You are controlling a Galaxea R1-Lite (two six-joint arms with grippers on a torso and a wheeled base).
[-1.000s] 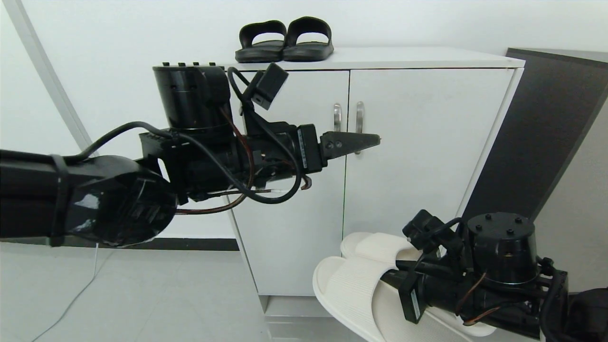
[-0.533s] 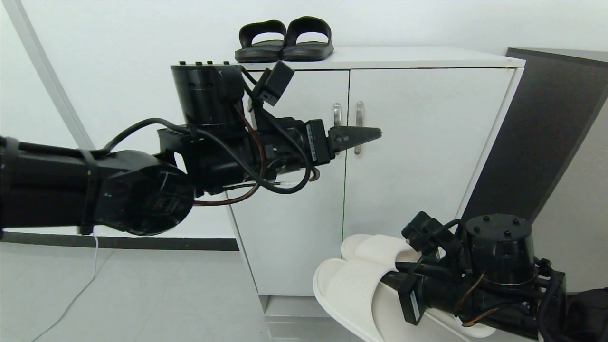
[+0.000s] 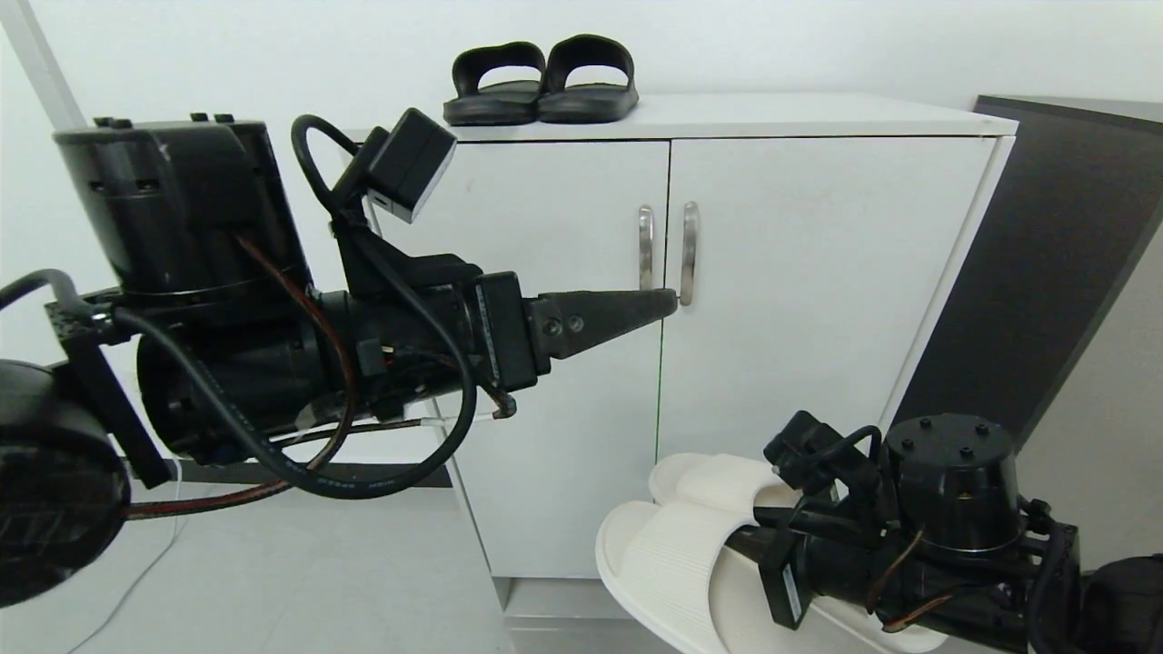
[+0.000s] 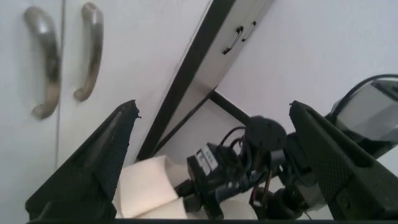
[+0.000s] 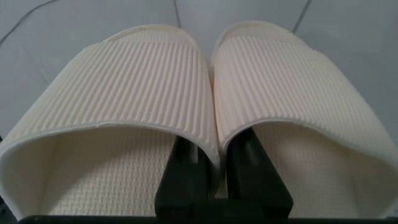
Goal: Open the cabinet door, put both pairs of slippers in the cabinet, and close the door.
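Left pincer (image 3: 670, 301) spread wide, empty, tips at lower end of right door handle (image 3: 690, 252); cabinet (image 3: 818, 113) shut. Handle looks a rigid, slick metal bar: hook behind mid-length. Right pincer (image 5: 214, 171) clamps white slippers (image 5: 149, 81) by adjoining straps; probably soft, light foam. Black slippers (image 3: 541, 82) on cabinet top.

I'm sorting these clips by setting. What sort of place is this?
Probably a home-style entryway, or a test room set up like one: a white two-door cabinet stands against a bare white wall on a pale floor, with black slippers on top and white slippers held in front.
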